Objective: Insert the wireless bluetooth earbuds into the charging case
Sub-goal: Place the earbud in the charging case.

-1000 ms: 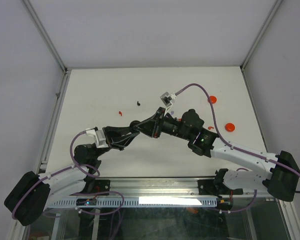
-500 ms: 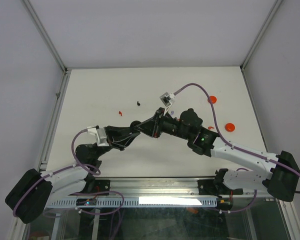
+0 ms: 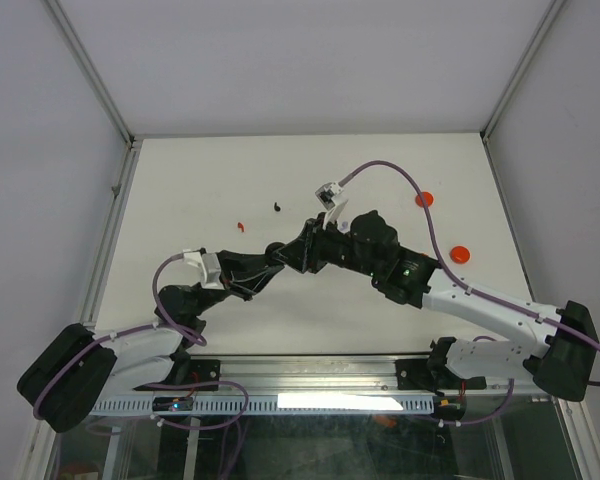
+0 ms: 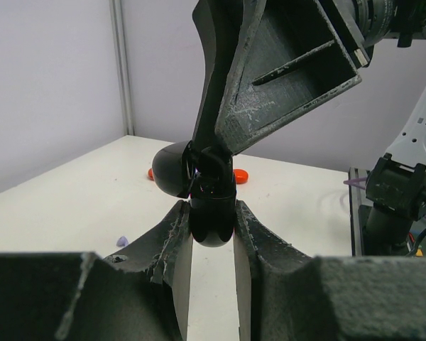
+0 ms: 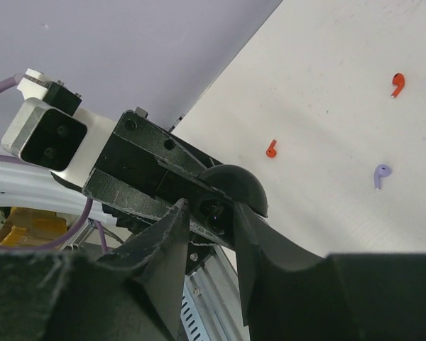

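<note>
My left gripper (image 4: pixel 212 222) is shut on the black charging case (image 4: pixel 211 202) and holds it above the table, with its domed lid (image 4: pixel 170 170) open to the left. My right gripper (image 5: pixel 207 213) comes in from the other side, its fingers (image 5: pixel 259 234) closed on the same case (image 5: pixel 219 207). In the top view both grippers meet mid-table, left (image 3: pixel 310 250) and right (image 3: pixel 322 244). A red earbud (image 3: pixel 240 227) and a black earbud (image 3: pixel 277 208) lie to the far left. The right wrist view shows two red earbuds (image 5: pixel 271 148) (image 5: pixel 397 82) and a lavender one (image 5: pixel 381 172).
Two red round discs (image 3: pixel 424 199) (image 3: pixel 460 254) lie on the table's right side. A purple cable (image 3: pixel 380 168) loops over the right arm. Grey walls close the table (image 3: pixel 180 180) on three sides, with a metal rail at the near edge.
The left gripper and the case have shifted a little right, the right gripper a little up and left. The left arm has stretched out and the right wrist has turned, lifting its camera end.
</note>
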